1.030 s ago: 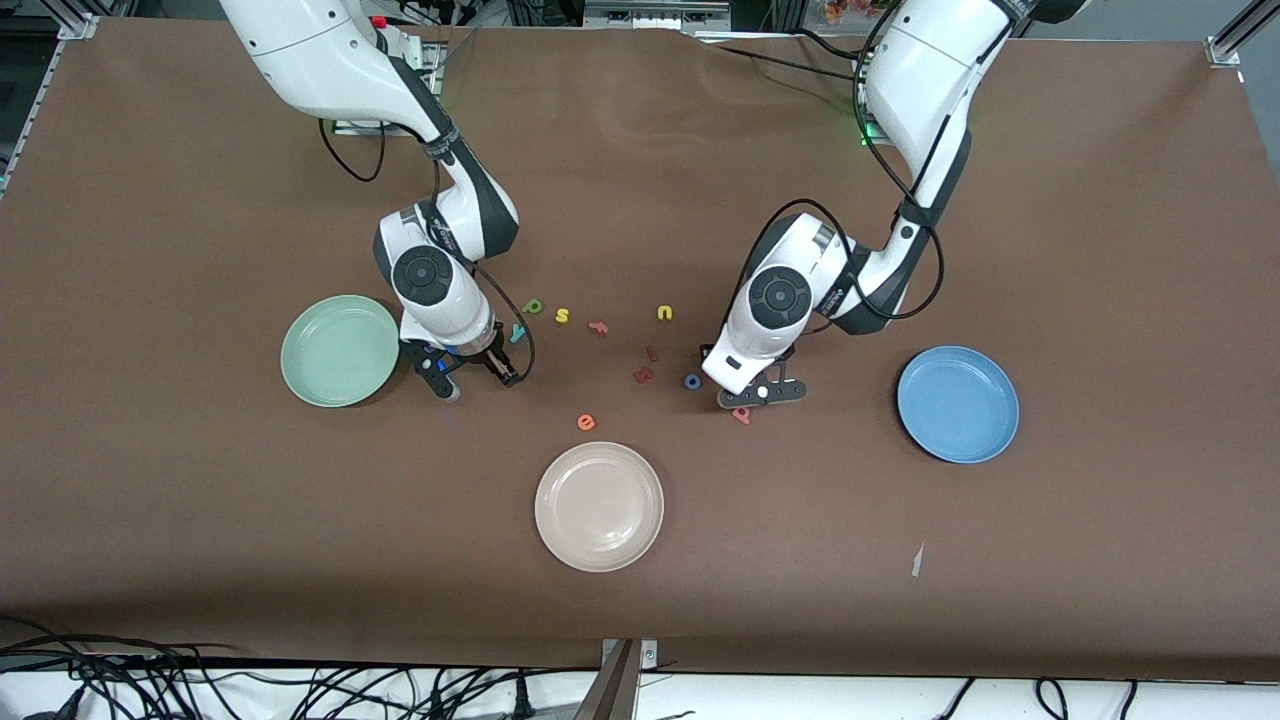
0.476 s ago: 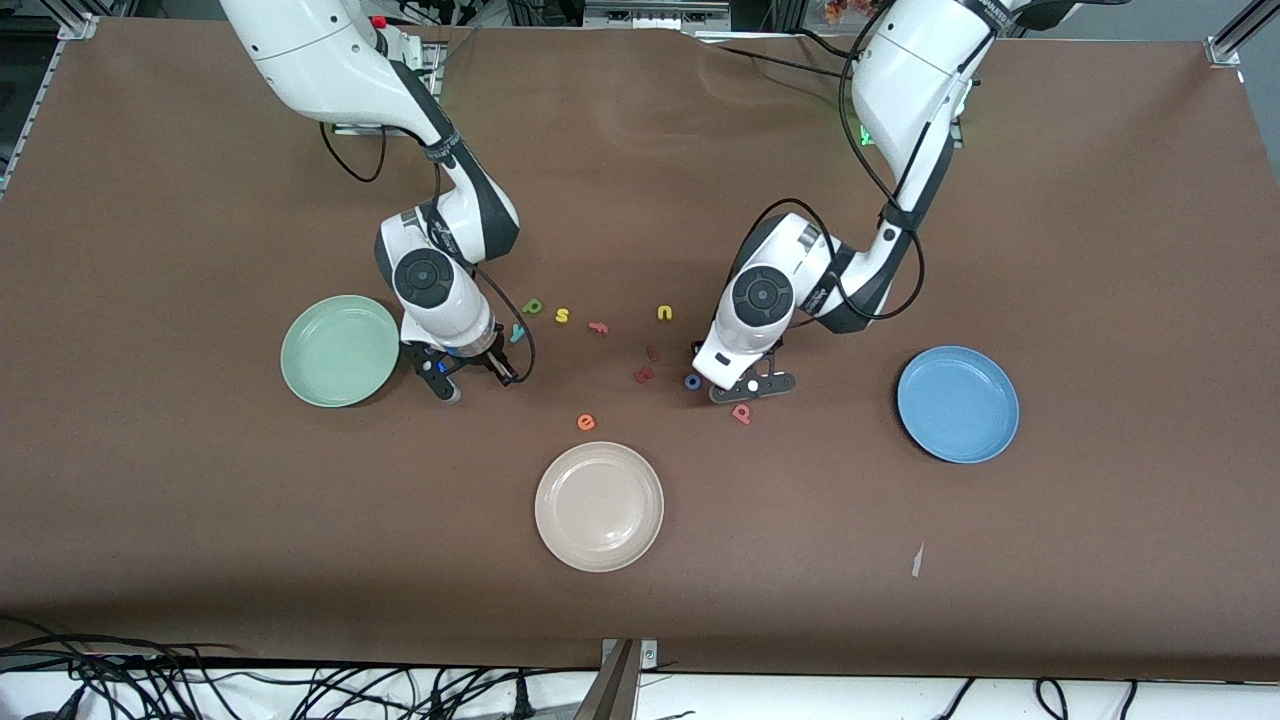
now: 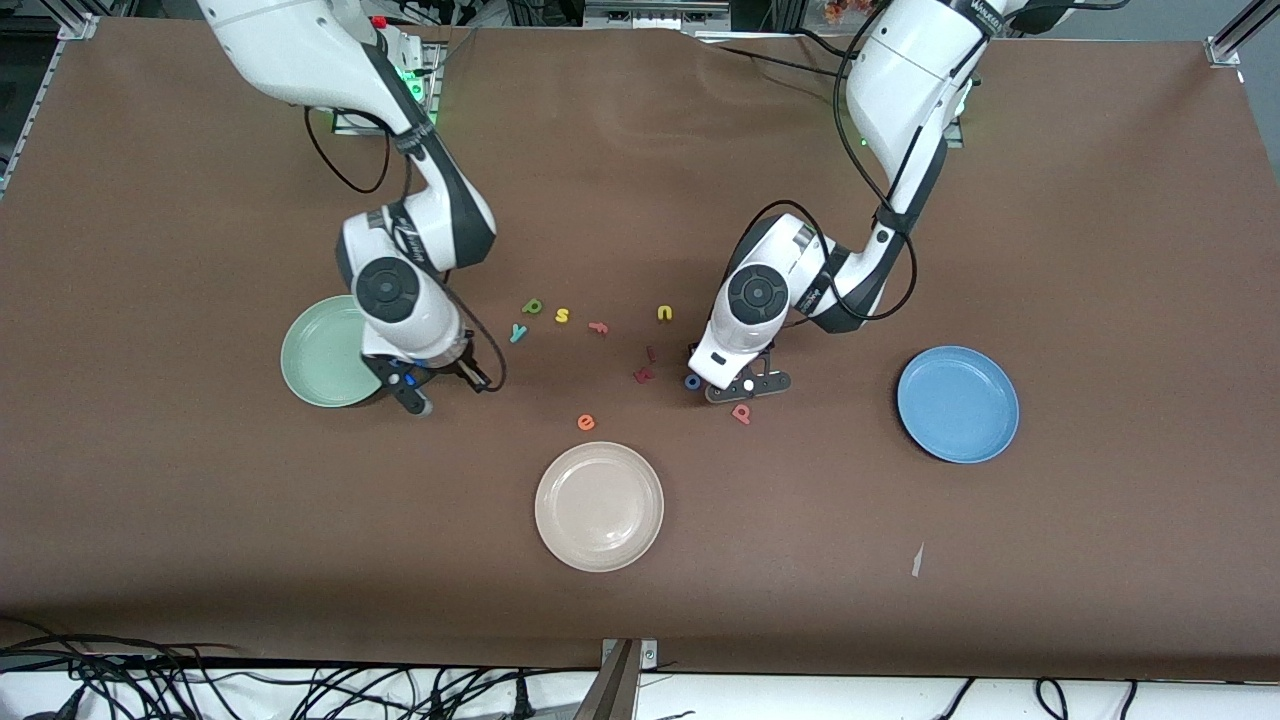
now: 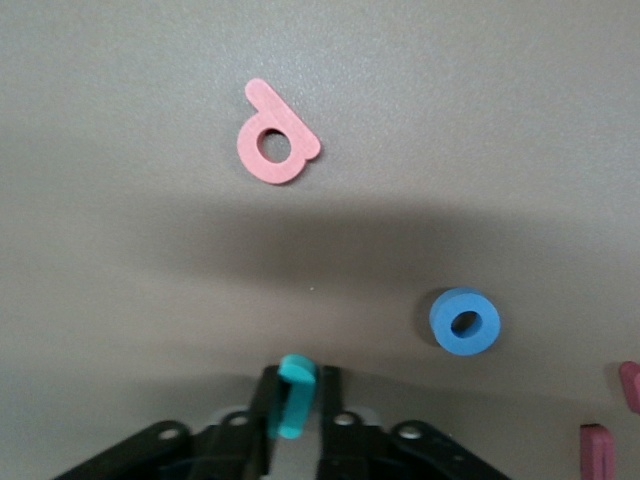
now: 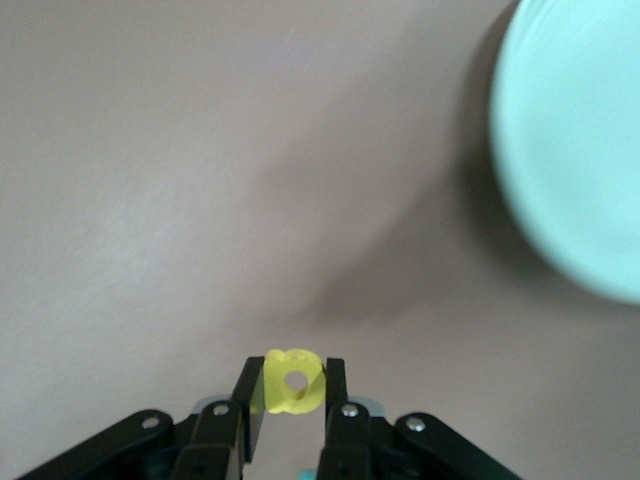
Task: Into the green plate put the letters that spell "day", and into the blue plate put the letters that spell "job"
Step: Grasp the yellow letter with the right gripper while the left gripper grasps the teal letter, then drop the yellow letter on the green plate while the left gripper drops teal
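My right gripper [image 3: 428, 386] hangs over the table just beside the green plate [image 3: 318, 352], shut on the yellow "a" [image 5: 293, 381]; the plate's rim [image 5: 570, 150] shows in the right wrist view. My left gripper [image 3: 745, 385] is low between the blue "o" [image 3: 691, 381] and the salmon-pink letter [image 3: 741, 412], shut on the teal hooked letter [image 4: 293, 395]. The left wrist view also shows the pink letter [image 4: 274, 147] and the blue "o" [image 4: 465, 321] lying flat. The dark green letter [image 3: 532, 306] and teal "y" [image 3: 517, 332] lie mid-table. The blue plate [image 3: 957, 403] sits toward the left arm's end.
A cream-white plate [image 3: 598, 506] lies nearer the front camera, with an orange "e" [image 3: 586, 422] just above it. A yellow "s" [image 3: 562, 315], an orange letter [image 3: 598, 326], a yellow "u" [image 3: 664, 313] and two dark red letters [image 3: 645, 365] are scattered mid-table.
My right gripper has carried the yellow "a" away from the teal "y" toward the green plate. My left gripper has closed on the teal hooked letter and shifted slightly toward the blue "o".
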